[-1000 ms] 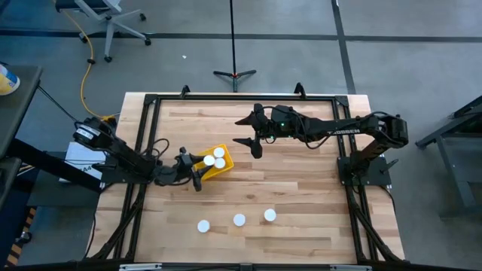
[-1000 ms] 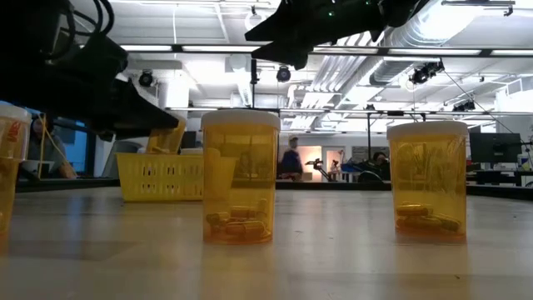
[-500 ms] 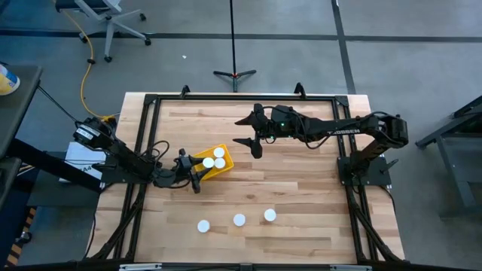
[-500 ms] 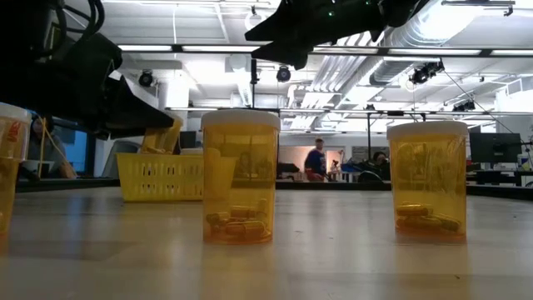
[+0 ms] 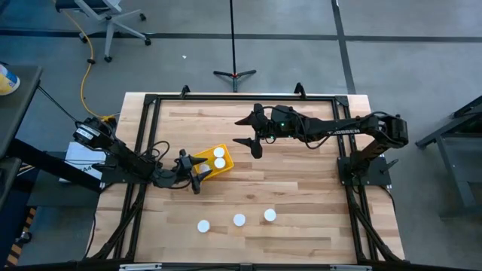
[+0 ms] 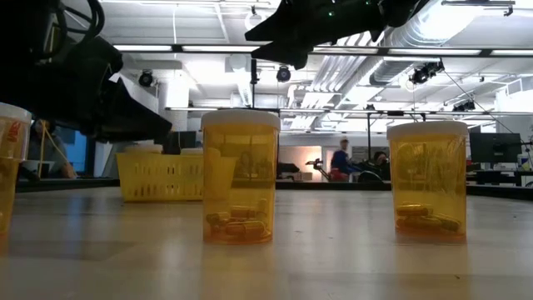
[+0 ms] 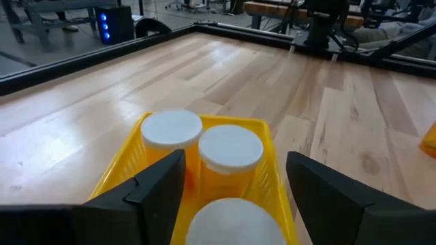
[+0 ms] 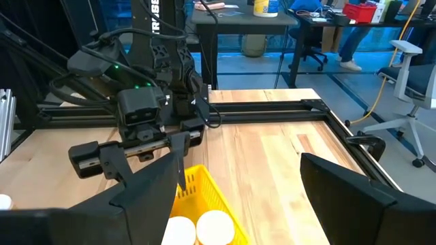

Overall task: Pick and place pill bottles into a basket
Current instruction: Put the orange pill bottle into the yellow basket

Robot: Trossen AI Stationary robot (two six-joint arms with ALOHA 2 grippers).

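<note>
The yellow basket (image 5: 213, 162) sits on the wooden bench (image 5: 301, 196) left of centre. It contains three white-capped pill bottles: two (image 7: 230, 147) stand side by side at its far end and the third (image 7: 231, 221) lies nearest the left gripper.

The left gripper (image 5: 197, 173) is at the basket's 8 o'clock corner, directly over the near bottle. Its fingers (image 7: 158, 185) are spread, one on each side of that bottle's cap, and grip nothing.

Three further pill bottles (image 5: 239, 220) stand in a row on the bench, at 5 o'clock from the basket and well apart from both grippers.

The right gripper (image 5: 250, 143) hangs above the bench at 2 o'clock from the basket, near it but not touching. Its fingers (image 8: 146, 197) are spread wide and empty.
</note>
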